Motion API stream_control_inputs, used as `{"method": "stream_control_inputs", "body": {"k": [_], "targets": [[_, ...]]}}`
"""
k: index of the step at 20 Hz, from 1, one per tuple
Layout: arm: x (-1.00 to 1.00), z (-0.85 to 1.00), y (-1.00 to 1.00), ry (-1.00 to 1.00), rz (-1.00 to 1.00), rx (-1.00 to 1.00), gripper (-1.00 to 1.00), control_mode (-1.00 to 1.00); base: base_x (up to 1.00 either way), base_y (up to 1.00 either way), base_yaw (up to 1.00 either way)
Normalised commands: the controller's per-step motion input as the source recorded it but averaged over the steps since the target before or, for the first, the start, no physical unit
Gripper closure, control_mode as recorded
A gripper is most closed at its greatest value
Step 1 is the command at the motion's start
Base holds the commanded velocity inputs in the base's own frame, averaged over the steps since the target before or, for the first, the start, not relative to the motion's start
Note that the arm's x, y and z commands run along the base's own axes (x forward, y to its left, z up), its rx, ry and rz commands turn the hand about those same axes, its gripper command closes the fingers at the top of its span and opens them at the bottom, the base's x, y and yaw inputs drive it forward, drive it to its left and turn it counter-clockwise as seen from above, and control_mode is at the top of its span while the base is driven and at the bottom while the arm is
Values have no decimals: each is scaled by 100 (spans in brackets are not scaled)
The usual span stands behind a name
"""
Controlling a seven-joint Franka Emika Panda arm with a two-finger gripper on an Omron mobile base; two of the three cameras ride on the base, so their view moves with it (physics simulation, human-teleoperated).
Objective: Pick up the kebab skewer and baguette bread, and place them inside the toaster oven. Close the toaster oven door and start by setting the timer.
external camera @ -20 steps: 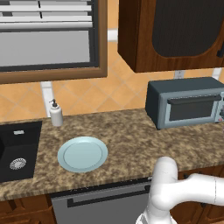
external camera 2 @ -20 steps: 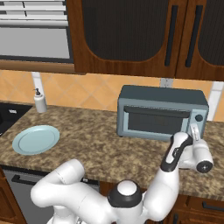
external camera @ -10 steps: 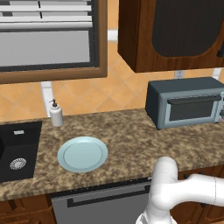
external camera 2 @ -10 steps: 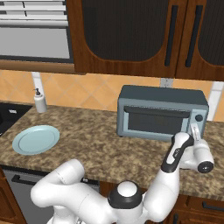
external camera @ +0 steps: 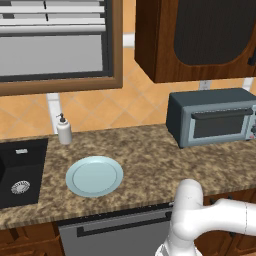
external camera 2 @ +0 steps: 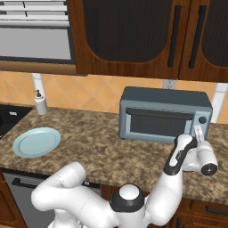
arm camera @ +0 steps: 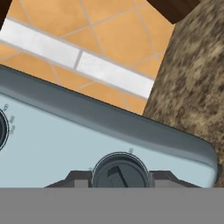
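The toaster oven (external camera: 212, 117) (external camera 2: 160, 116) stands at the right of the granite counter, and its door (external camera 2: 153, 124) is closed with the bar handle up. My gripper (external camera 2: 197, 132) (arm camera: 119, 179) presses against the oven's right control panel. In the hand view its two dark fingertips (arm camera: 75, 177) sit on either side of a round dark timer knob (arm camera: 120, 169) and are shut on it. A second dial (arm camera: 2, 127) peeks in at the left edge. The kebab skewer and the baguette bread are hidden.
A pale blue plate (external camera: 94, 176) (external camera 2: 36, 141) lies bare on the counter at the left. A soap dispenser (external camera: 64, 130) stands by the wall beside the black sink (external camera: 20, 172). Dark wood cabinets hang above the oven.
The jaws have narrowed a little onto the knob. The hand has edged slightly toward the oven's panel, and everything else stands as before.
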Motion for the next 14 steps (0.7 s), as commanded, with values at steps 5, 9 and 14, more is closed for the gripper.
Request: {"method": "stream_control_inputs", "body": {"k": [5, 9, 14], "targets": [[0, 6, 3, 0, -1, 0, 100, -100, 0, 0, 0], [0, 19, 0, 0, -2, 1, 100, -100, 0, 0, 0], [3, 21, 6, 0, -2, 4, 100, -100, 0, 0, 0]]}}
